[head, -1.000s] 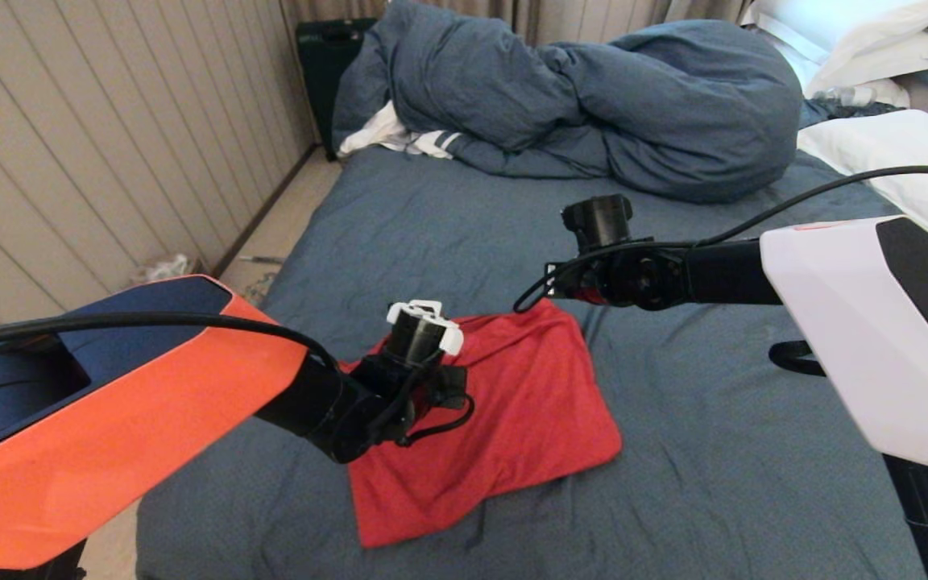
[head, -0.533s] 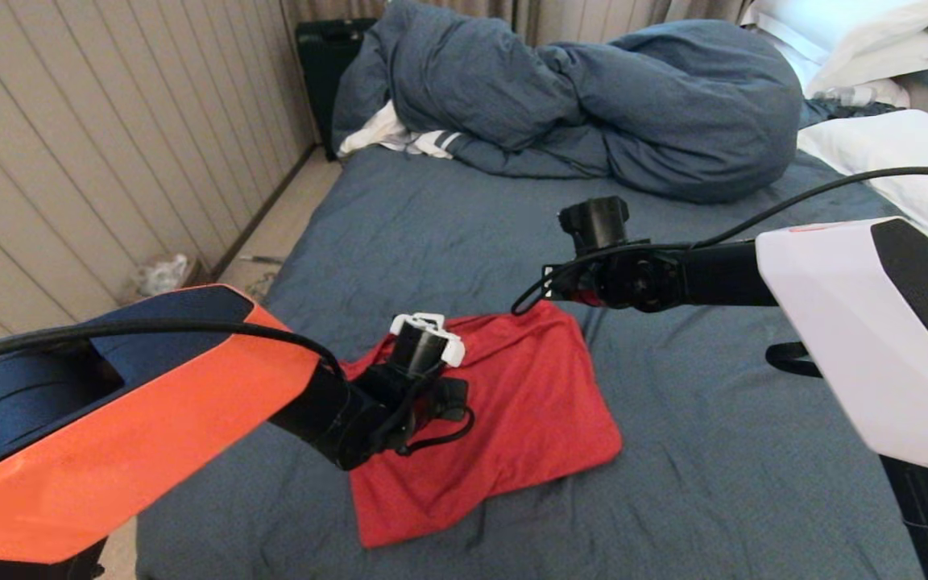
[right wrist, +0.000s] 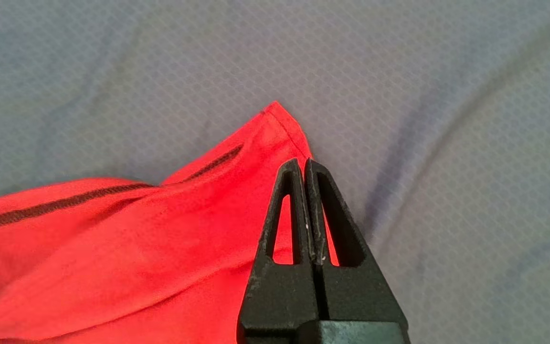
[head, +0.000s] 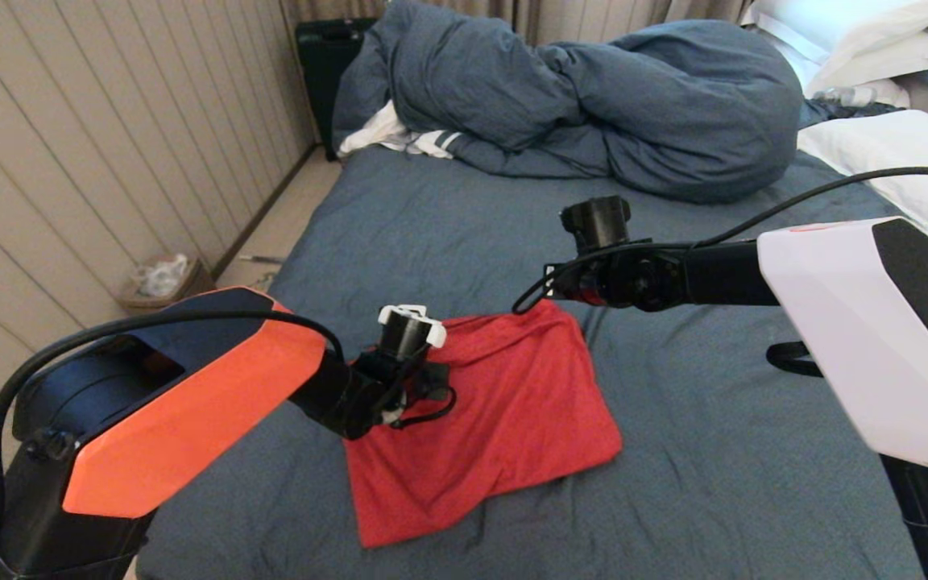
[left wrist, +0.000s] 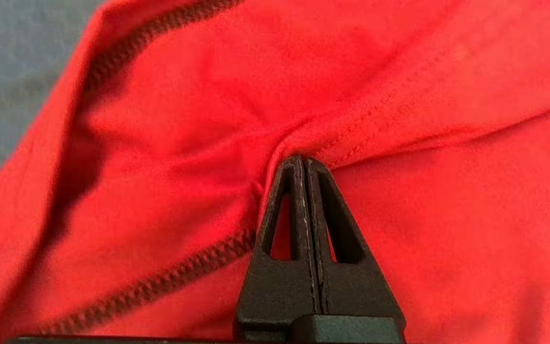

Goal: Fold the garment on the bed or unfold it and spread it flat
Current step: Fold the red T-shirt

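Note:
The garment [head: 504, 419], plain red side up, lies folded into a rough rectangle on the near middle of the bed [head: 714, 483]. My left gripper [left wrist: 302, 160] is shut over its far left corner, and the red cloth [left wrist: 399, 215] puckers into the closed tips beside a dark overlock seam. My right gripper [right wrist: 302, 162] is shut at the far right corner of the red cloth [right wrist: 136, 248], whose hemmed point sticks out just past the tips. In the head view both wrists hide the fingers. No print shows.
A bunched blue-grey duvet [head: 593, 97] fills the far side of the bed, with a white striped cloth [head: 399, 138] under its left end. White pillows [head: 899, 153] lie at the far right. The bed's left edge drops to a floor strip with a small bin [head: 159, 278].
My left arm has swung a little left and away, carrying the garment's far left corner slightly with it. The right arm has hardly moved. Both grippers stay shut.

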Robot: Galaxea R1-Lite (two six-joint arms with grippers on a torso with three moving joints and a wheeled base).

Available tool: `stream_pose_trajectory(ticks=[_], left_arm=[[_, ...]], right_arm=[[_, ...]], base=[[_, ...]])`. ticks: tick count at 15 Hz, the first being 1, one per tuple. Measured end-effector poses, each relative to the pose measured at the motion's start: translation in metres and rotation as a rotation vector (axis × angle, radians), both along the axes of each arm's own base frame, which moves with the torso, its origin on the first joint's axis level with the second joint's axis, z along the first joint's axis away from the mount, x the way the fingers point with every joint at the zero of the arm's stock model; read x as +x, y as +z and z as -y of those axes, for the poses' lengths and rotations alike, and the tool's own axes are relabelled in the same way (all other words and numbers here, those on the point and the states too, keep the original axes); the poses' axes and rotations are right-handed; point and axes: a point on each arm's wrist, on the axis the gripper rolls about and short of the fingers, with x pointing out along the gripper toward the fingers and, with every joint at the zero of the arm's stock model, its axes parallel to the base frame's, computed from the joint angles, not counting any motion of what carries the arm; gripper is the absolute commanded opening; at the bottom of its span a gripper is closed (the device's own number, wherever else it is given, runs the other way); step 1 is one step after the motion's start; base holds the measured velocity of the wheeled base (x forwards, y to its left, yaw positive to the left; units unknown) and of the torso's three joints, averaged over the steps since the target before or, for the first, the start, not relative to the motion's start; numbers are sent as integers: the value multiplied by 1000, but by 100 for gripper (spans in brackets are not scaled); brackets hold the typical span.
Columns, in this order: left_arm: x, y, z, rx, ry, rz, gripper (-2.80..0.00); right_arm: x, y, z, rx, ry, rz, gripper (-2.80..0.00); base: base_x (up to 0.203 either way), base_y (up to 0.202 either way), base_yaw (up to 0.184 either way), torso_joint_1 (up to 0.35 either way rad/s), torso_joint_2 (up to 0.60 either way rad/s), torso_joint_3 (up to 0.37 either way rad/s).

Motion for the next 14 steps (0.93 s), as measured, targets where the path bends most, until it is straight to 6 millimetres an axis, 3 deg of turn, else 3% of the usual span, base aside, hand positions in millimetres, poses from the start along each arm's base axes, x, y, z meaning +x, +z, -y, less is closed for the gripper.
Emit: stream_pose_trajectory(ticks=[4, 9, 14], left_arm=[[27, 0, -7, 2, 29, 49, -280], [60, 19, -14, 6, 69, 134, -280], [92, 47, -48, -8, 160, 179, -280]], right_arm=[[0, 0, 0, 0, 0, 0, -280], [1, -4, -1, -3, 1, -6, -280], [3, -7, -2, -5, -1, -11, -280]], base=[[0, 0, 0, 0, 0, 0], [0, 0, 0, 0, 0, 0], [0, 0, 0, 0, 0, 0]])
